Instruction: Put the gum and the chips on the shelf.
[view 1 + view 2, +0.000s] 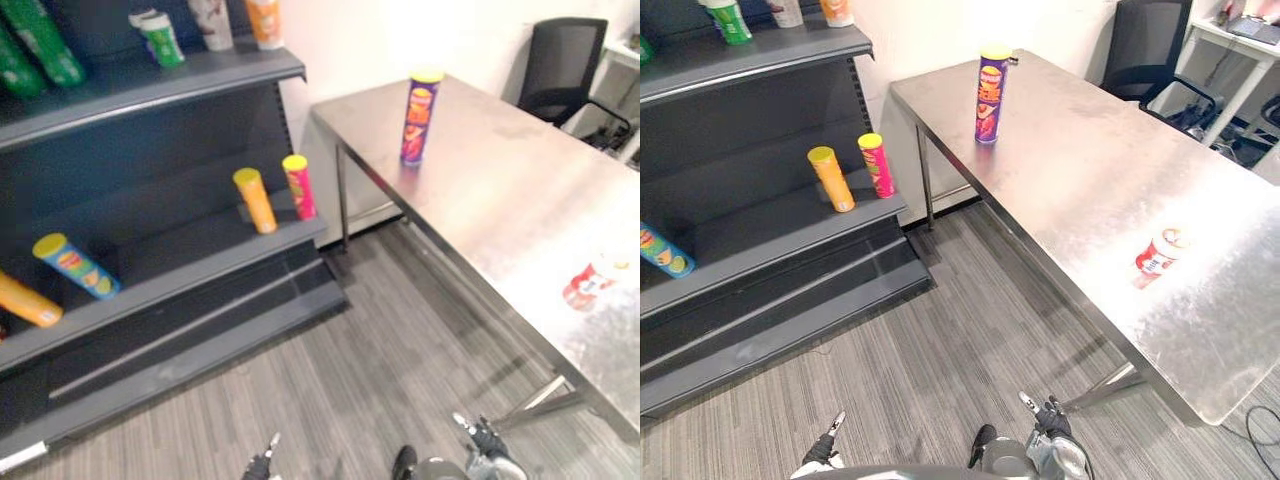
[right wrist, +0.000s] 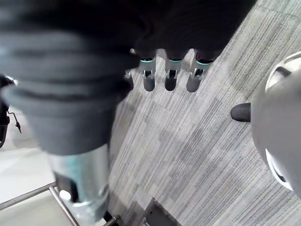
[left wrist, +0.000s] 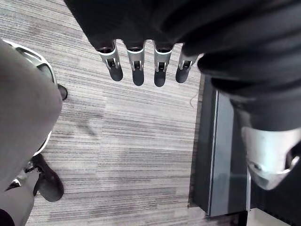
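Both hands hang low, fingers straight, empty: left hand (image 3: 136, 70), right hand (image 2: 170, 77). Tall purple yellow-lidded chips can (image 1: 420, 118) stands upright at far end of steel table (image 1: 1090, 180). Small red-white gum tub (image 1: 1155, 255) lies nearer the right hand. Both well apart from hands. Best opening: lift right hand to gum, wrap its body squarely, then carry it to dark grey shelf (image 1: 180, 270).

Shelf (image 1: 180, 250) — free between blue can (image 1: 77, 266) and upright orange can (image 1: 255, 200), pink can (image 1: 299, 186) just beside
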{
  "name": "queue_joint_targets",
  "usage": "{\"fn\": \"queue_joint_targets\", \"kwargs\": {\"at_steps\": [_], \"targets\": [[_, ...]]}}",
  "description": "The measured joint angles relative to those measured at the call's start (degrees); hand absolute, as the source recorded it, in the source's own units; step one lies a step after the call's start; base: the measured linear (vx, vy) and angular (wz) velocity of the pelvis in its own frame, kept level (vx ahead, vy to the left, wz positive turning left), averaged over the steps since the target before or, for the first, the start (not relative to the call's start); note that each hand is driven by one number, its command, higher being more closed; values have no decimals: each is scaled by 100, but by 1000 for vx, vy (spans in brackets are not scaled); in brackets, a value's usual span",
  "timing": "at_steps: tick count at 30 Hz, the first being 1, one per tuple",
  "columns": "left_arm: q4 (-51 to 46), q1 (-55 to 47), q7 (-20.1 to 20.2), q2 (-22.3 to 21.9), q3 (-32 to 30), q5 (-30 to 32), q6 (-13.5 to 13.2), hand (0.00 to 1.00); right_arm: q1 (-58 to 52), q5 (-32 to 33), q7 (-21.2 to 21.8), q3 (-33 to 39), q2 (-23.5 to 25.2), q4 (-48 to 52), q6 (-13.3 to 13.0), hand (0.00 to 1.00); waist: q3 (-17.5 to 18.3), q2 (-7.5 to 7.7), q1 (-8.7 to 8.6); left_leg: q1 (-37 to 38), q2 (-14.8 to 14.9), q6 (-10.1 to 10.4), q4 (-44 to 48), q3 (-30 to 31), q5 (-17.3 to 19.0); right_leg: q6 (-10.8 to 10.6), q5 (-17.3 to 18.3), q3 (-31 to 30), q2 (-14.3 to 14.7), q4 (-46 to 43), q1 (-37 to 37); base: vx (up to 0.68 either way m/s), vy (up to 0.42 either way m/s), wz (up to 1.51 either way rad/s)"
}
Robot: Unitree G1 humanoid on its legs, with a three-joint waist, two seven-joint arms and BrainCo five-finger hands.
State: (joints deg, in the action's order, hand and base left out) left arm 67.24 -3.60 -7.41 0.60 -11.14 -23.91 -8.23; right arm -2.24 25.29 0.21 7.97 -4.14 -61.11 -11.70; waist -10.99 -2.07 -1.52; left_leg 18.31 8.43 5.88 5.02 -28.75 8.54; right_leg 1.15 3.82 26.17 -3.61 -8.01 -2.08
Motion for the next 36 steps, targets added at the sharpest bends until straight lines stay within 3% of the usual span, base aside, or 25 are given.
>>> {"fn": "queue_joint_targets", "kwargs": {"at_steps": [4,6,8,9,10,11,12,14,16,19,20,21,22,23,25,27,29,32,33,34,35,36], "targets": [[-53,16,-7,85,-3,-10,-1,0,-26,71,-11,9,19,-3,-5,0,-39,101,-4,-358,174,22,1172,-381,13,90,113,-198,-63,-80,-80,20,-11,-52],[-132,11,-6,49,-1,-28,0,0,-94,199,-18,7,-37,-3,-8,0,-39,5,-27,-878,741,80,2902,-383,-62,156,202,-433,101,-148,-23,120,-50,-86],[-153,-7,-7,-40,-59,-112,-6,0,-133,223,-46,-11,-128,-3,-10,0,-69,-122,-31,-1068,1135,78,3895,-336,-468,231,322,-850,383,-314,28,193,5,-124],[-165,-35,-4,-53,-83,-269,-12,0,-140,224,-71,-13,-147,-4,-20,0,-61,-125,12,-1293,1232,73,4409,-165,-903,316,357,-1307,438,-376,41,221,70,-146],[-159,-33,9,-51,-140,-290,-11,0,-123,225,-92,-1,-152,-4,-21,0,-68,-111,19,-1363,1185,88,4548,-52,-685,347,354,-1517,458,-405,35,214,109,-165],[-150,-25,31,-50,-260,-293,3,0,-120,226,-110,50,-157,-12,-26,0,-87,-77,-8,-1518,1033,15,4614,67,-19,356,352,-1901,457,-393,67,238,127,-147],[-170,-25,37,-31,-270,-332,-3,0,-162,224,-121,171,-182,-55,-29,0,-112,-18,-14,-1655,884,-30,4465,151,365,350,349,-2207,425,-345,183,194,96,-134],[-239,-71,65,-11,-273,-478,-27,0,-342,225,-161,301,-185,-81,-26,0,-120,45,-5,-1871,752,-101,3921,385,601,300,376,-2589,367,-272,392,188,146,-112],[-259,-77,113,12,-268,-500,-47,0,-416,225,-223,370,-172,-122,-23,0,-117,81,-5,-2055,558,-72,2922,1012,613,148,471,-2962,300,-257,474,175,252,-115],[-276,-67,117,16,-271,-495,-45,0,-459,222,-228,518,-177,-190,-23,0,-116,80,-28,-2168,223,30,1157,2512,352,-49,589,-3438,151,-257,473,169,333,-109],[-267,-71,119,9,-273,-495,-43,0,-517,222,-228,518,-181,-205,-22,0,-104,58,-41,-2179,187,87,772,2858,265,-179,658,-3582,101,-267,466,225,478,-103],[-204,-75,116,-43,-275,-498,-43,0,-586,221,-223,520,-202,-208,-23,0,-33,-64,-51,-2147,225,131,440,3034,277,-358,746,-3667,113,-320,426,198,428,-93],[-160,-71,113,-45,-300,-522,-43,0,-575,222,-224,524,-219,-245,-11,0,1,-145,-45,-2104,222,314,465,3048,-22,-458,776,-3761,115,-362,443,232,451,-100],[-153,-101,105,20,-320,-508,-47,0,-612,220,-208,511,-114,-271,33,0,53,-23,-16,-2043,81,247,542,2758,-155,-522,761,-3885,-71,-395,452,213,364,-94],[-104,-137,80,186,-307,-435,-36,0,-638,223,-216,522,138,-272,55,0,227,262,-17,-1755,-206,65,393,2300,-24,-531,714,-3837,-442,-413,447,311,429,-94],[-33,-126,50,223,-250,-360,-38,0,-585,221,-223,510,167,-269,51,0,295,319,-18,-1531,-380,-56,225,1940,72,-653,584,-3929,-623,-326,409,248,317,-91],[80,-106,2,213,-202,-267,-36,0,-504,220,-238,490,146,-270,34,0,415,302,-8,-1383,-453,-147,165,1562,120,-670,427,-4014,-675,-242,282,254,267,-103],[178,-89,-32,188,213,-245,-42,0,-350,192,-283,312,103,-272,-73,0,517,94,-30,-1361,-421,-185,621,1225,112,-682,-167,-3949,-641,-90,181,214,132,-91],[178,-78,-33,190,227,-245,-50,0,-344,170,-293,282,103,-269,-90,0,516,95,-15,-1446,-419,-184,940,1222,112,-669,-253,-3906,-687,-90,203,140,81,-76],[180,-57,-27,219,239,-237,-56,0,-327,160,-322,268,156,-281,-108,0,466,224,22,-1588,-462,-200,1003,1307,273,-684,-310,-3885,-882,-56,271,-32,53,-40],[234,-57,-31,119,339,-230,-54,0,-379,167,-381,327,45,-286,-147,0,598,-36,-49,-1306,-521,-386,-82,1501,-221,-790,-342,-3629,-837,121,419,-45,51,-33],[250,-61,-30,100,420,-229,-49,0,-362,164,-391,288,14,-289,-127,0,611,-26,-35,-1244,-566,-380,-148,1483,-225,-831,-322,-3536,-895,142,456,8,47,-16]]}}
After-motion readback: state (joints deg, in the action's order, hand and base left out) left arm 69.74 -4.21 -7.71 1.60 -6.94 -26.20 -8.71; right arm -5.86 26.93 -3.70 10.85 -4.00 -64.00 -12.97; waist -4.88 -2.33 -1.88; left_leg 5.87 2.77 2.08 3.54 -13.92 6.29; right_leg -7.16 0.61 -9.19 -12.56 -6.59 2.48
